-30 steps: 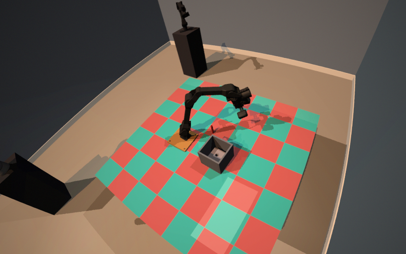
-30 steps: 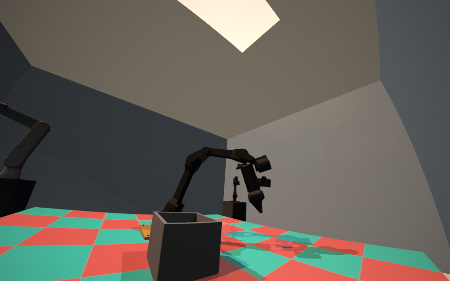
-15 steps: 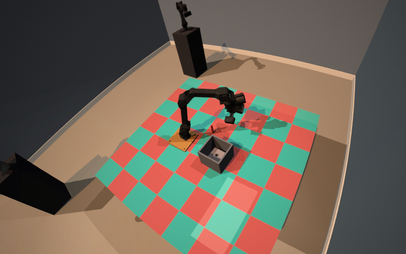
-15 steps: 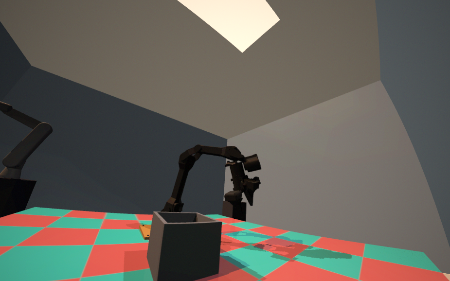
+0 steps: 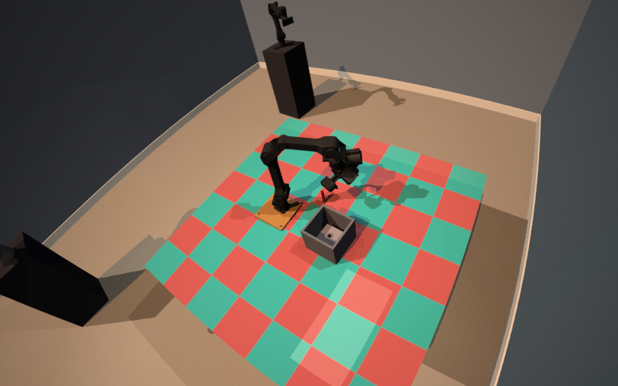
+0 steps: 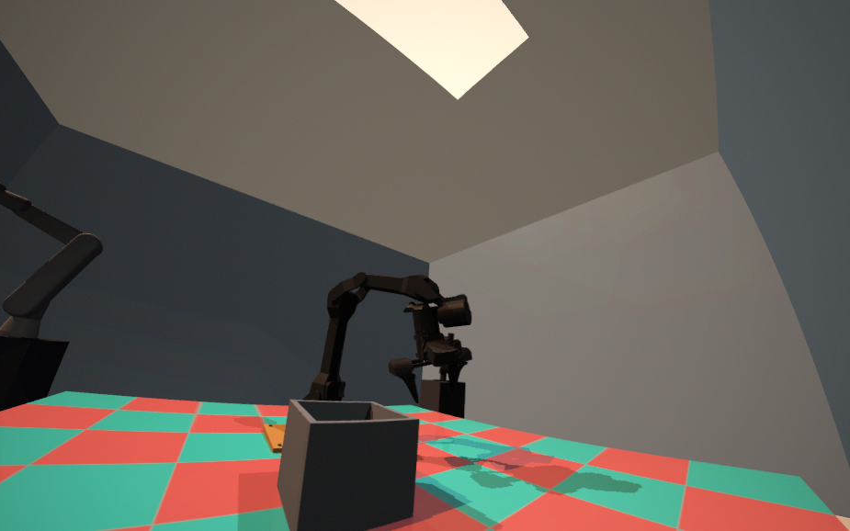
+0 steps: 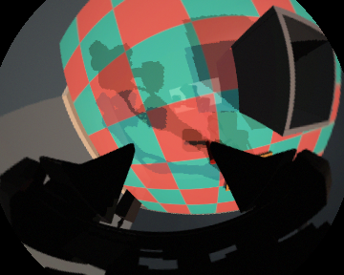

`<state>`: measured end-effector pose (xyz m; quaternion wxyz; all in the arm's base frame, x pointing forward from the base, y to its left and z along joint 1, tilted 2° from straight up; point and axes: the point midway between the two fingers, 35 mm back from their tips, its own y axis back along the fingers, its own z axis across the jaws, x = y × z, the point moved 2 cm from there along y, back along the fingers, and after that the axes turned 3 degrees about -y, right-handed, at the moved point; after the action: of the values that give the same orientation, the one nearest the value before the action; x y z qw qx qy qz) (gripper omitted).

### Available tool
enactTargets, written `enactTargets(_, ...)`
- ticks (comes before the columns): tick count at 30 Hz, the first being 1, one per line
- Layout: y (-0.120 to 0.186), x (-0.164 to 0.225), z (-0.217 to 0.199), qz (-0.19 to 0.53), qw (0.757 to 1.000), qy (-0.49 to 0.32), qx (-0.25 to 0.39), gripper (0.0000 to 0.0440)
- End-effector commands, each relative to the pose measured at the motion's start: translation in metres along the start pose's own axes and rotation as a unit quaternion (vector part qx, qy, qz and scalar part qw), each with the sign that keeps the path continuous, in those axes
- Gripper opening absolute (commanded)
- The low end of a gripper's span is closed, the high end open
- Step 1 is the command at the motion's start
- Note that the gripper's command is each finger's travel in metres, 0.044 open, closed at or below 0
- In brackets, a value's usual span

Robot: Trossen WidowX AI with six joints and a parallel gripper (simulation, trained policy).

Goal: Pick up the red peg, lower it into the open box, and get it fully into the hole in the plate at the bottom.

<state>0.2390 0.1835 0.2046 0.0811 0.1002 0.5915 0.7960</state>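
Note:
The red peg [image 5: 323, 196] [image 7: 212, 160] stands about upright on the checkered mat, just behind the box in the top view. In the wrist view it shows only as a small red bit beside the right fingertip, which hides part of it. The exterior view does not show it. The grey open box [image 5: 321, 246] [image 6: 362, 468] [image 7: 261, 72] stands on the mat. The pale plate [image 5: 336, 231] with its dark hole [image 5: 330, 235] lies at its bottom. My gripper [image 6: 435, 390] [image 7: 173, 146] is open and empty, above the mat near the peg, higher than the box rim.
The orange base plate [image 5: 268, 218] [image 6: 272, 438] under my arm lies left of the box in the top view. A black pedestal [image 5: 292, 81] with another arm stands beyond the mat. A second black pedestal [image 5: 52, 282] with a grey arm is at the left.

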Motion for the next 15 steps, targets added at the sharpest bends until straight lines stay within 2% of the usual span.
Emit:
enactTargets(1, 0.002, 0.008, -0.014, 0.005, 0.998, -0.053, 0.012, 0.0440)
enactTargets(15, -0.005, 0.052, -0.064, 0.037, 0.962, -0.261, 0.069, 0.0440)
